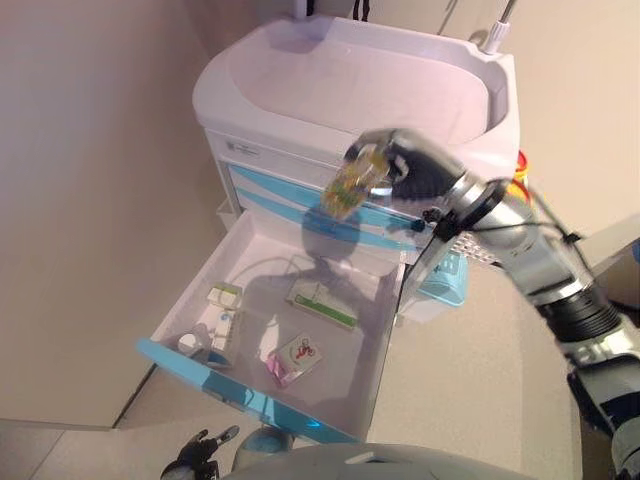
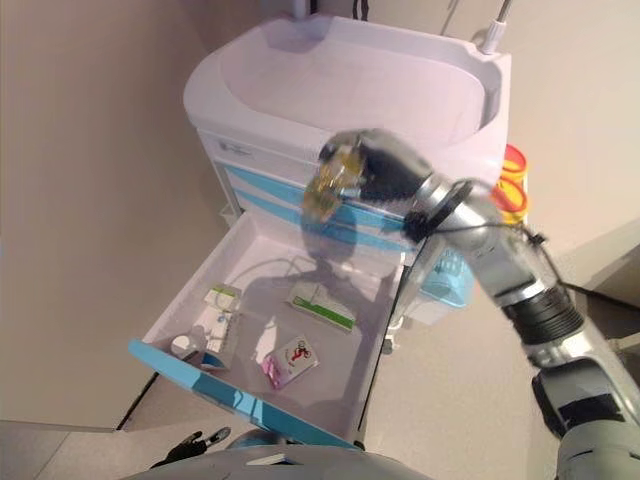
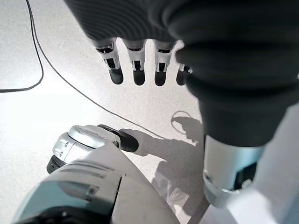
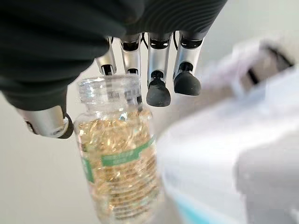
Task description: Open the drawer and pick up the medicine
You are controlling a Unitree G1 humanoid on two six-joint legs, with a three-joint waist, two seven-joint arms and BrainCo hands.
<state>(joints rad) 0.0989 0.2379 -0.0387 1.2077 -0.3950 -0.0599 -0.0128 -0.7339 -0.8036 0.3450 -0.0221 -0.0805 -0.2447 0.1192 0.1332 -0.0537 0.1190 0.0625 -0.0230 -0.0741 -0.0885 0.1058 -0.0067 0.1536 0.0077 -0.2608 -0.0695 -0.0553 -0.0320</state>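
Note:
My right hand (image 1: 415, 170) is shut on a clear medicine bottle (image 1: 352, 183) full of yellow capsules with a green label, and holds it in the air above the open drawer (image 1: 375, 375), in front of the cart. The right wrist view shows the bottle (image 4: 117, 163) between my thumb and fingers (image 4: 158, 91). The white drawer with a blue front is pulled out at the bottom of the cart. My left hand (image 1: 205, 450) hangs low near the floor below the drawer's front, its fingers (image 3: 138, 65) straight and empty.
The drawer holds a green-and-white box (image 1: 322, 303), a small box with a red picture (image 1: 297, 358), a small green box (image 1: 225, 295) and a small bottle (image 1: 190, 345). The white medical cart (image 1: 350, 80) has a tray top. A yellow-red container (image 2: 510, 185) stands at its right.

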